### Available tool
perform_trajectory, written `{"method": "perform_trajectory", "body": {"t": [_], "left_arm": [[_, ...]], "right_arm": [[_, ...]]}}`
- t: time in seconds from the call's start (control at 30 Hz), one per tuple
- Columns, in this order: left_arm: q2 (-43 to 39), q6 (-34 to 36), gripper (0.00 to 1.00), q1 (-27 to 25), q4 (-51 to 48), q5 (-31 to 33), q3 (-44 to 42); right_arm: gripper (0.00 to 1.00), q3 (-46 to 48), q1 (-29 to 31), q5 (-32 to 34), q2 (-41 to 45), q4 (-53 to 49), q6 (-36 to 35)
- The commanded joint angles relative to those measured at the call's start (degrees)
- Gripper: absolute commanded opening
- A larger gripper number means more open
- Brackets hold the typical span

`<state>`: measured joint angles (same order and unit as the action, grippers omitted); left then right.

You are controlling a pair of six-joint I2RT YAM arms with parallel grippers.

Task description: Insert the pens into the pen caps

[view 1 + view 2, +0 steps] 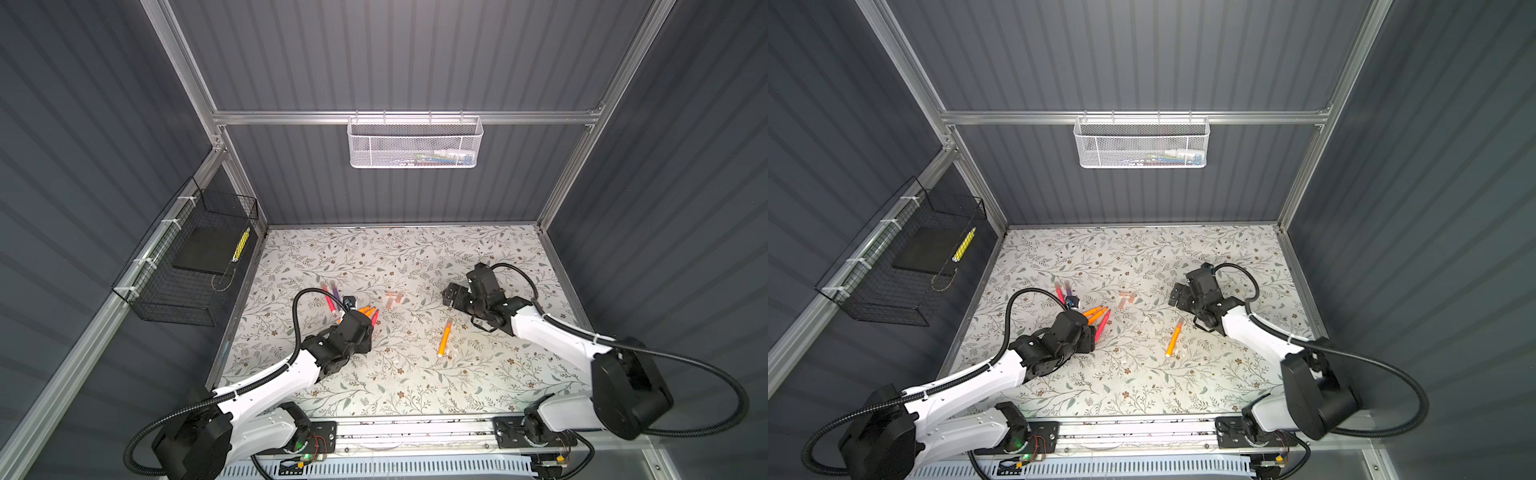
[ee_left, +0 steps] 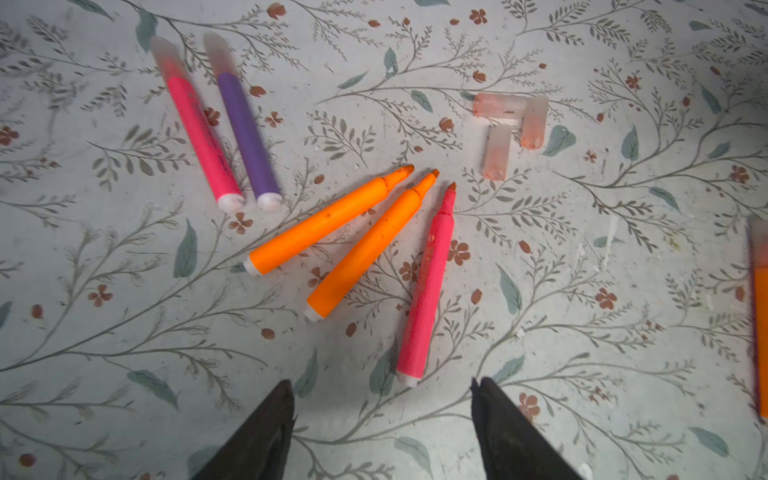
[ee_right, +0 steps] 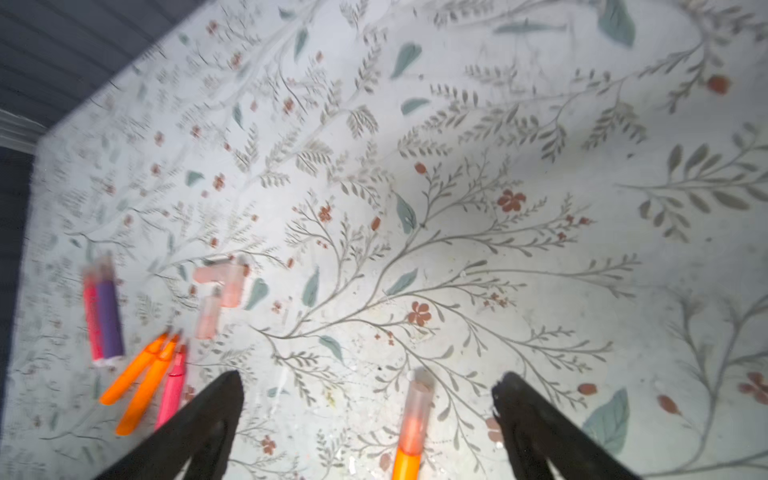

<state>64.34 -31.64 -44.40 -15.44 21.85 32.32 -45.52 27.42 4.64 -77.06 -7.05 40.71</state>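
My left gripper point(image 2: 381, 384) is spread a bit and empty, by the uncapped pink pen point(image 2: 428, 286); my right gripper point(image 3: 370, 375) is spread wide near the capped orange pen point(image 1: 444, 338), middle-right in a top view.

On the floral-printed tabletop point(image 1: 415, 386) we find a pink capped marker pen point(image 2: 199, 137) and a purple capped marker pen point(image 2: 247, 137) side by side, left of centre. Just right of them, nearer the front, two orange uncapped marker pens point(image 2: 320, 226) and a pink uncapped marker pen point(image 2: 428, 286) fan out. Three pale translucent plastic caps point(image 2: 500, 106) huddle farther right, mid-table. An orange capped marker pen point(image 1: 444, 338) lies apart, front right of those.
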Motion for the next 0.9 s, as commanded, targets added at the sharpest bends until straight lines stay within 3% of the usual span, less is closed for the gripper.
{"method": "perform_trajectory", "body": {"t": [0.0,0.1,0.17,0.2,0.23,0.3,0.43,0.47,0.5,0.6,0.67,0.7,0.87], "left_arm": [[1.1,-0.4,0.68,0.0,-1.1,-5.3,0.9],[1.9,-0.5,0.67,-0.1,-0.7,-6.6,0.7],[2.0,-0.4,0.67,-0.2,0.0,-7.4,0.6],[2.2,-0.3,0.67,-0.1,0.3,-7.4,0.5],[2.4,-0.2,0.67,-0.2,0.6,-7.5,0.5],[3.2,-0.1,0.67,-0.2,1.0,-7.5,0.5],[4.7,-0.1,0.66,-0.2,1.3,-7.6,0.6],[4.8,-0.1,0.66,-0.2,1.4,-7.9,0.7],[4.9,-0.1,0.66,-0.3,1.5,-8.1,0.7],[5.2,-0.1,0.66,-0.4,1.7,-8.2,1.0],[5.8,0.1,0.66,-0.4,1.7,-8.4,1.3],[6.2,0.2,0.66,-0.4,1.7,-8.3,1.6],[8.4,0.6,0.66,-0.4,1.6,-8.2,2.9]], "right_arm": [[0.99,4.0,0.0,1.6,8.0,-1.5,0.0],[0.99,7.7,0.8,5.8,18.7,-3.7,1.3],[0.83,9.0,0.8,8.5,24.3,-6.4,1.0],[0.82,9.6,0.9,9.0,26.4,-7.6,0.6],[0.84,10.0,0.9,9.3,28.0,-8.7,0.5],[0.99,12.2,0.9,8.2,32.1,-8.0,0.0],[0.98,18.6,0.9,6.5,41.7,-2.7,-0.7],[0.88,20.1,0.9,6.9,44.5,-1.8,-1.1],[0.85,20.5,0.9,7.4,46.1,-1.9,-1.3],[0.92,18.5,0.9,8.6,46.9,-6.1,-1.8],[0.90,18.6,0.9,6.0,47.1,-5.2,-3.5],[0.99,19.1,1.0,5.8,47.9,-5.0,-2.7],[0.99,23.6,0.9,4.8,55.6,-0.5,-2.7]]}}
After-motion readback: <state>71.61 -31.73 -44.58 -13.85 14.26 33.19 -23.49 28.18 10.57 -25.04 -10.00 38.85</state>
